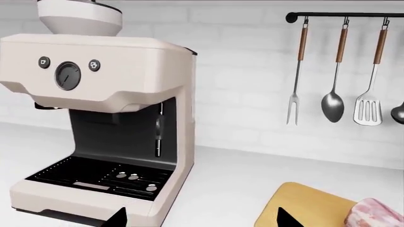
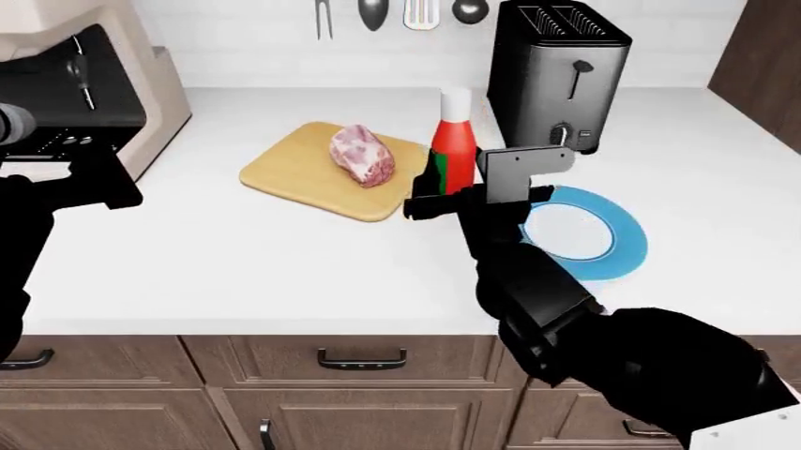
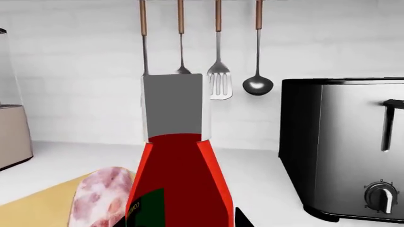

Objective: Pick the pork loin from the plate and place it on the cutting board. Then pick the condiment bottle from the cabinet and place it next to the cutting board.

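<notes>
Nearest to you, the right claw (image 2: 432, 202) sits at the centre of the head view, closed on the condiment bottle (image 2: 453, 141) low on its body; whether the bottle's base is already on the counter (image 2: 250, 253) you cannot tell, since the claw covers it. The bottle stands upright, just off the cutting board's (image 2: 294, 169) edge at 3 o'clock. It reads as a tall, narrow, rigid and probably smooth plastic bottle, light but easy to tip, so a low grip around the wide red body, as you have it, looks the safest hold; judge the release carefully, because a nudge near the white cap could topple it.

At 3 o'clock from the claw lies the plate (image 2: 620, 246), with nothing on the part that shows, partly hidden behind the arm. At 9 o'clock, out near the view's edge, the left claw (image 2: 94, 178) hangs above the counter beside the espresso machine (image 1: 101, 118); its wrist view shows two dark fingertips set apart with nothing between them.

At about 9 o'clock from the bottle, the pork loin (image 2: 362, 155) rests on the board, soft and slick-looking, so that step looks done. Beyond stand the toaster (image 2: 557, 70) and the hanging utensils (image 1: 344, 71).
</notes>
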